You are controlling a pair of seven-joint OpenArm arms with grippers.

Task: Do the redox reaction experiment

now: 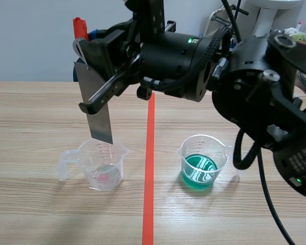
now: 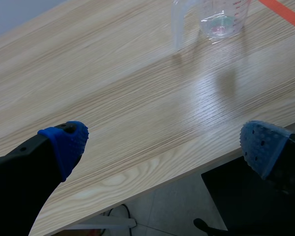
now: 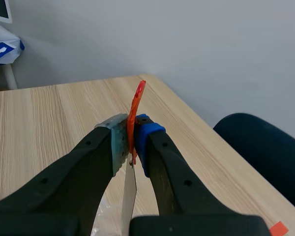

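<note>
A clear measuring beaker [image 1: 103, 164] with a handle stands left of the red tape line, a faint pinkish trace at its bottom. A second beaker [image 1: 201, 162], right of the line, holds green liquid. My right gripper [image 1: 87, 66] reaches across from the right and is shut on the top of a thin grey metal strip [image 1: 99, 109] with a red tab [image 1: 80, 26]. The strip hangs upright, its lower end at the clear beaker's rim. In the right wrist view the gripper [image 3: 132, 142] pinches the strip [image 3: 129, 196]. My left gripper [image 2: 164, 147] stands open over the table's edge, the clear beaker [image 2: 221, 17] far ahead.
The red tape line [image 1: 149, 168] runs down the middle of the wooden table [image 1: 41, 117]. A dark blue chair [image 3: 265, 147] stands beyond the table's far edge. Floor shows under the left gripper past the table's edge [image 2: 152, 189].
</note>
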